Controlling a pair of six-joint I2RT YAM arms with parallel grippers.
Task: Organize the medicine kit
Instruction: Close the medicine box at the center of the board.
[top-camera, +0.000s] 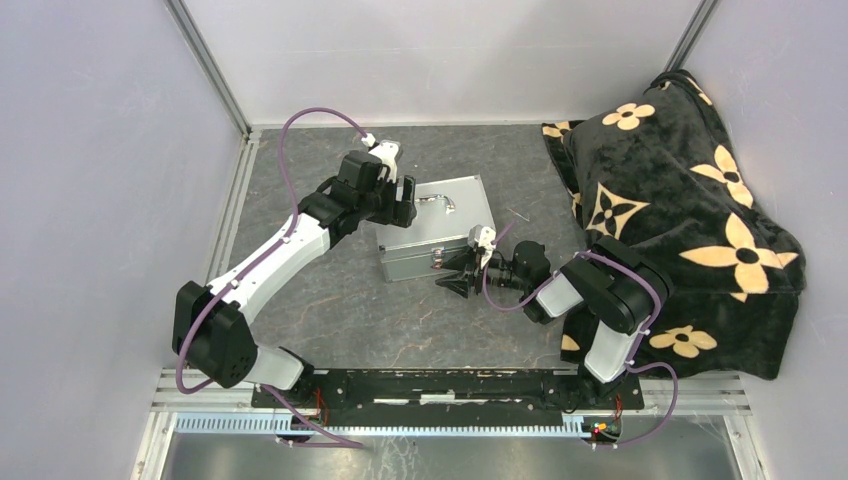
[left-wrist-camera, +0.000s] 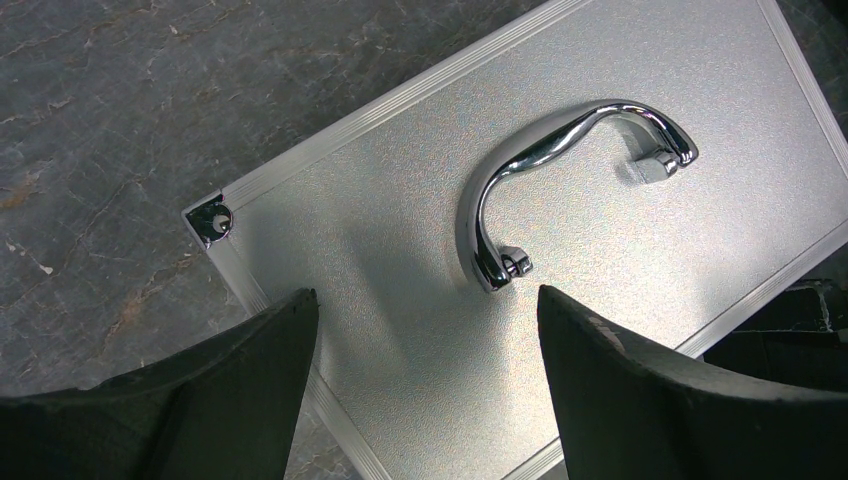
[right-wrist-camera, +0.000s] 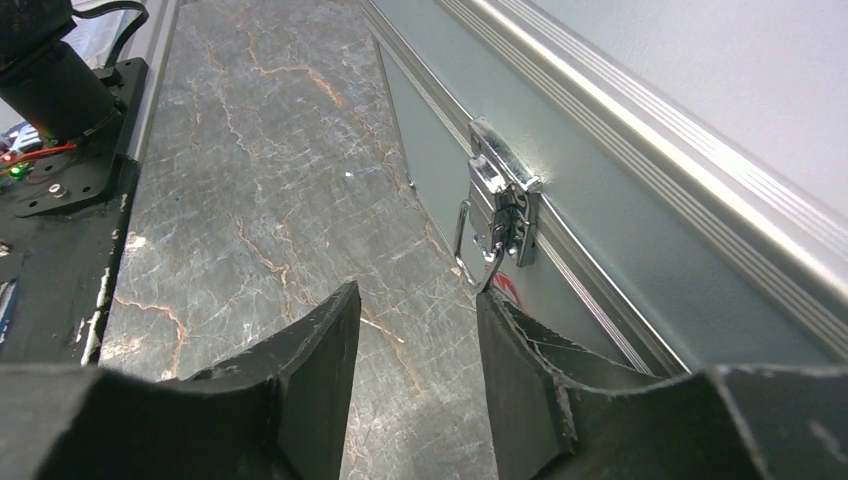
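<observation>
The medicine kit (top-camera: 432, 228), a silver metal case, lies with its lid down in the middle of the table. My left gripper (top-camera: 408, 200) hovers over the lid's left end. In the left wrist view it (left-wrist-camera: 425, 293) stands open above the textured lid (left-wrist-camera: 400, 230), just short of the chrome handle (left-wrist-camera: 560, 165). My right gripper (top-camera: 453, 276) is at the case's front wall. In the right wrist view it (right-wrist-camera: 418, 290) is open with nothing between its fingers. Its right fingertip (right-wrist-camera: 492, 305) touches the hanging loop of the front latch (right-wrist-camera: 505, 205).
A black blanket with cream flowers (top-camera: 690, 200) covers a bulky heap at the right, close behind my right arm. A thin small pin-like object (top-camera: 517, 213) lies on the dark marbled table (top-camera: 330, 300) right of the case. Metal rails run along the table's left and near edges.
</observation>
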